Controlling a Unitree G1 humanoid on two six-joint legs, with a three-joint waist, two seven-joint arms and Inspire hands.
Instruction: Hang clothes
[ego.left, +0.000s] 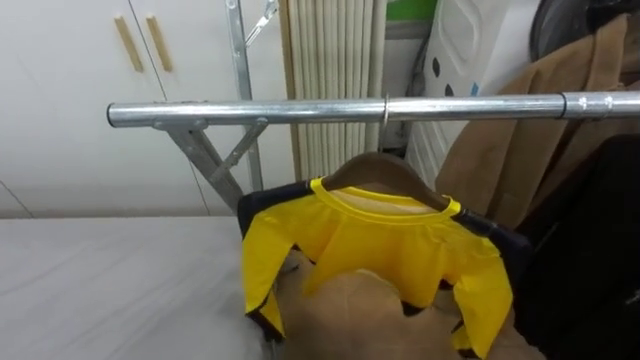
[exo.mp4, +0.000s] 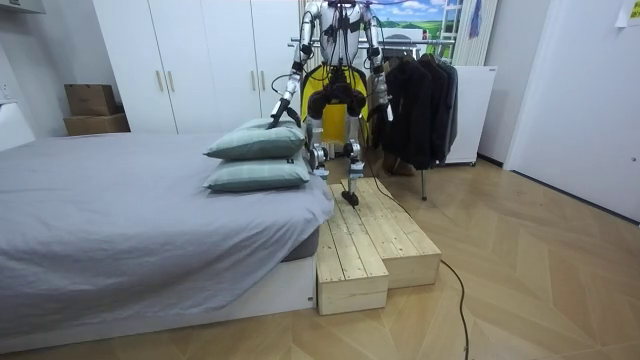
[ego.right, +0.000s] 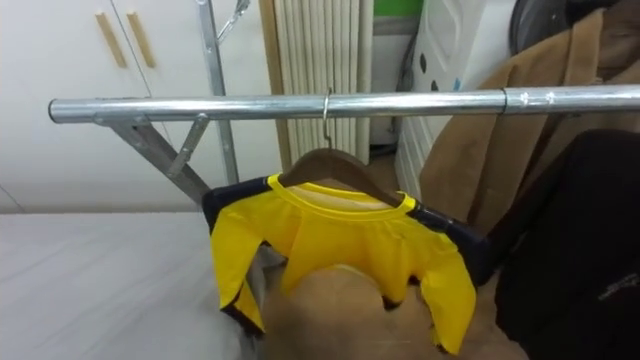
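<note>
A bright yellow shirt with dark navy trim (ego.left: 370, 250) hangs on a brown wooden hanger (ego.left: 385, 172). The hanger's hook is over a shiny metal clothes rail (ego.left: 300, 112), and the sleeves droop on both sides. A tan coat (ego.left: 520, 130) and a black garment (ego.left: 590, 260) hang further right. A grey-sheeted bed (ego.left: 110, 280) lies beside white wardrobe doors (ego.left: 70, 80). The robot stands on a pale wooden platform (exo.mp4: 370, 240) facing the rail. Its left hand (exo.mp4: 274, 117) and right hand (exo.mp4: 386, 112) are lowered, and both are open.
</note>
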